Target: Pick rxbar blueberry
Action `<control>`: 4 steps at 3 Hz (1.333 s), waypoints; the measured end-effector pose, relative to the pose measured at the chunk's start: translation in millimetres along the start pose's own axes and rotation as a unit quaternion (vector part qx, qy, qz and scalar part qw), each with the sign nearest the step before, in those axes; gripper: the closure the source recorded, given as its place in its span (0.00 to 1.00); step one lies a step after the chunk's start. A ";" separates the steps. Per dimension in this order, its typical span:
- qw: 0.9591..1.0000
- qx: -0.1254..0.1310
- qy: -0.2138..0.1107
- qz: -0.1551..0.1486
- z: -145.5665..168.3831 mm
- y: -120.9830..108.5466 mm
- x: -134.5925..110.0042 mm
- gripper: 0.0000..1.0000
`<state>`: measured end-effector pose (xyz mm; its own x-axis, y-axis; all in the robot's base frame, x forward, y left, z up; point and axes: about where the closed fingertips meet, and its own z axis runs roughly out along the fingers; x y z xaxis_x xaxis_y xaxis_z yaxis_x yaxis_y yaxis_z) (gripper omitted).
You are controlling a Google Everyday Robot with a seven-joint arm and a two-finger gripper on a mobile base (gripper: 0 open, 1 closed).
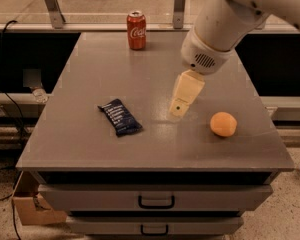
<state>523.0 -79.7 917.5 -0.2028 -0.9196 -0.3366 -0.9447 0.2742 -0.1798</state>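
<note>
Squinting at my feed: the arm is cut off at the top right, and I can't tell if the beige gripper is open or closed. It hangs mid-frame over the smooth grey tabletop. One rxbar blueberry, flat in a crinkly navy wrapper, lies left of center. One red soda can stands top middle, and one round orange thing sits at the right.

Dim warm sheen beneath mid-table pincer

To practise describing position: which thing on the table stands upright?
The red soda can, at the far edge. The rxbar blueberry lies flat; the orange is round. The pincer hangs between those two.
</note>
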 end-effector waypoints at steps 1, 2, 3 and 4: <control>1.000 -0.014 -0.019 0.008 33.5 2.5 -37.1 0.00; 1.000 -0.013 -0.021 0.011 35.0 2.3 -40.1 0.00; 1.000 -0.012 -0.019 0.001 40.0 12.4 -46.0 0.00; 1.000 -0.014 -0.026 -0.005 53.8 25.2 -57.4 0.00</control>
<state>524.7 -4.8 882.6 -0.1800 -0.9064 -0.3823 -0.9536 0.2561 -0.1583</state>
